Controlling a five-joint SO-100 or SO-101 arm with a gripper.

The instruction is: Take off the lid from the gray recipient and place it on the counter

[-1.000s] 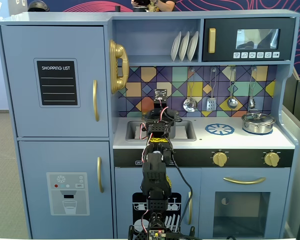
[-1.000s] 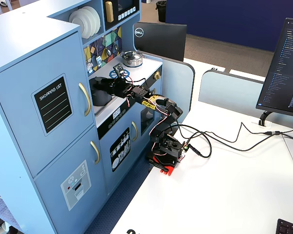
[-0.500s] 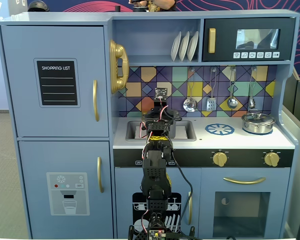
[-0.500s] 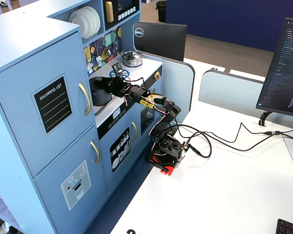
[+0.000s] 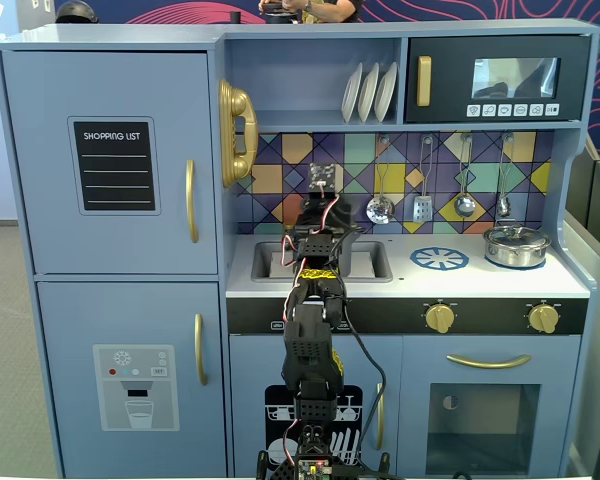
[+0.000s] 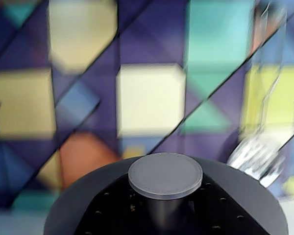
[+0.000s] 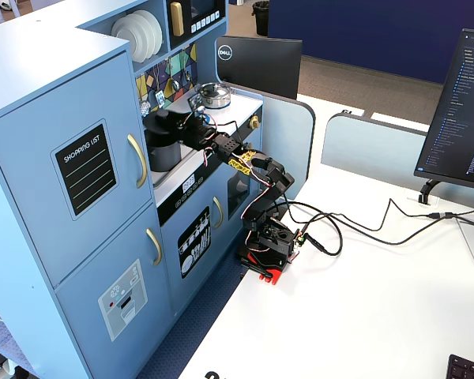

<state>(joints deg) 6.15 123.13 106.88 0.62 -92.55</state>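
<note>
The dark-gray lid [image 7: 159, 118] is lifted and hangs a little above the gray recipient [image 7: 164, 155], which stands in the sink recess. My gripper [image 7: 176, 124] is shut on the lid's knob. In the wrist view the knob's round flat top [image 6: 165, 174] fills the lower middle. The lid's gray disc [image 6: 88, 196] curves round it, and black jaw parts sit on both sides of the stem. In a fixed view from the front the arm hides most of the pot; its right side [image 5: 358, 255] shows. The white counter [image 5: 480, 282] stretches right of the sink.
A shiny silver pot [image 5: 516, 245] with its own lid stands at the counter's right end. A blue burner print [image 5: 439, 259] lies between it and the sink. Metal utensils [image 5: 420, 205] hang on the tiled backsplash. One utensil [image 6: 257, 154] shows blurred in the wrist view.
</note>
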